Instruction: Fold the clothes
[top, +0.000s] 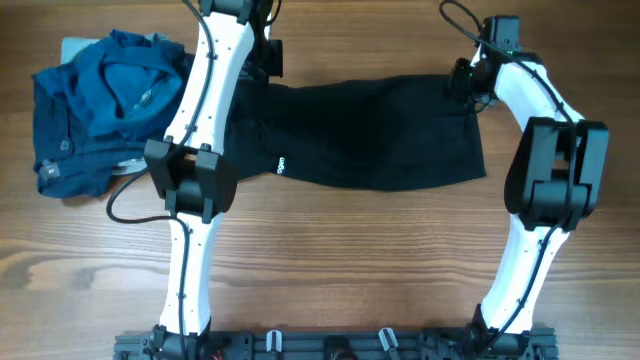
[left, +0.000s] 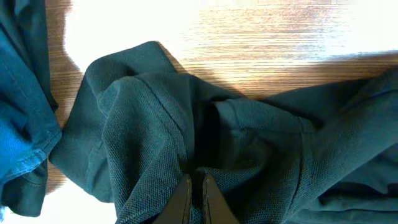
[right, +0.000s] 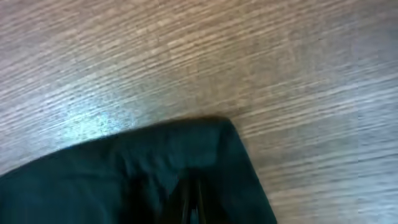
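As the two arms reach over the far side of the light-brown wooden table (top: 350, 260), the long dark knit garment (top: 370, 135) lies stretched out flat between them, running left to right across the middle of the far half. A tiny white label (top: 281, 165) shows on its near-left part.

Up at the garment's far-left end is the left gripper (top: 262, 50). From the wrist camera, that gripper (left: 194, 186) has its two dark fingers (left: 182, 196) squeezed together with only a sliver between them, pinching a rumpled fold of the dark mesh-textured cloth (left: 249, 143). The fabric bunches in ridges around the pinch.

Over on the far-right corner sits the right gripper (top: 465, 80). Its wrist picture is blurred, but the gripper (right: 191, 199) shows dark fingers (right: 185, 202) drawn close together at the cloth's corner (right: 186, 149), nipping the fabric just inside the edge, with bare wood beyond.

Off to the left, a crumpled heap of blue clothing (top: 100, 100) lies on the table, just beside the dark garment's left end. A sliver of that blue heap (left: 18, 124) shows at the edge of the left wrist view.
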